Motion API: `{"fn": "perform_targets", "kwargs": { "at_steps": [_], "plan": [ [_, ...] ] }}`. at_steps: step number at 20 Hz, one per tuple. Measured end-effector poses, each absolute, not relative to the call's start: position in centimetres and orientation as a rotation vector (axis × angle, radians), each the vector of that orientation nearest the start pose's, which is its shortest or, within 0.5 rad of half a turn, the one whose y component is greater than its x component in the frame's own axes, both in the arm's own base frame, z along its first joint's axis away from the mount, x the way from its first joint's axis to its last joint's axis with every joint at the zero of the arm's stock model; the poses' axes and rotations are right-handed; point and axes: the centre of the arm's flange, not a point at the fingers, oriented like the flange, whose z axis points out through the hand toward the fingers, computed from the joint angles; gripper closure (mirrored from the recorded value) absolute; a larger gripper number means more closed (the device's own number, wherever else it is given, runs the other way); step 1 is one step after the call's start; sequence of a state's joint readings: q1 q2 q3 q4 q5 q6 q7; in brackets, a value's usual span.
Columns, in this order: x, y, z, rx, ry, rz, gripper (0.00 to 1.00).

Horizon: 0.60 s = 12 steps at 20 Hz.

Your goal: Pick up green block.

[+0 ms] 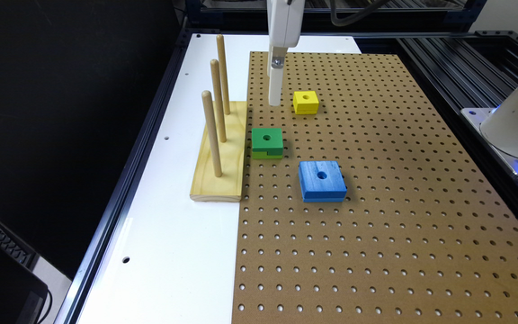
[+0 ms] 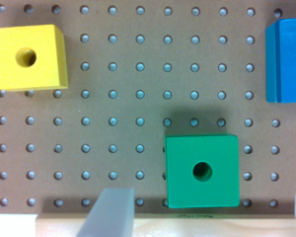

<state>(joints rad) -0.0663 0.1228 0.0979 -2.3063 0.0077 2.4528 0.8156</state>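
Pale pine forms the rectangular peg stand (image 1: 221,155) seen toward the exterior view's left; three upright wooden dowels (image 1: 217,101) are set in a row along it, and it is laid on the glossy white tabletop (image 1: 164,234) with its long edge against the brown perforated pegboard (image 1: 376,234); just beside that edge, on the pegboard, the small square dark-green wooden block with a round centre hole and a lighter yellow-green lower layer (image 1: 267,142) is found lying flat, untouched by anything; above and slightly behind it the white gripper (image 1: 275,92) is hung from the arm, its tip clear of the board and near the small yellow wooden cube with a centre hole (image 1: 306,102), which is placed just to the exterior view's right of it; further right and nearer the camera, the larger flat blue wooden block with a centre hole (image 1: 322,181) is set, apart from the green block (image 2: 202,171); at the far right a white robot base (image 1: 517,121) is mounted on the black frame. In the wrist view two grey fingers (image 2: 108,213) are seen spread wide with nothing between them but board, and the green block is seen lying between their lines, nearer the one that is more fully in view, touched by neither.
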Motion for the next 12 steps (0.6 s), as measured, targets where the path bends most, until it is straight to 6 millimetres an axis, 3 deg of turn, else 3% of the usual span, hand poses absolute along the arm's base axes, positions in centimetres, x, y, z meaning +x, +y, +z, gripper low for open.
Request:
{"fn": "perform_targets", "kwargs": {
  "at_steps": [5,12],
  "plan": [
    [52.7,1.7,27.0,-2.875,1.201,-0.008,0.00],
    [52.7,1.7,26.2,-2.877,1.202,0.004,0.00]
  ]
}}
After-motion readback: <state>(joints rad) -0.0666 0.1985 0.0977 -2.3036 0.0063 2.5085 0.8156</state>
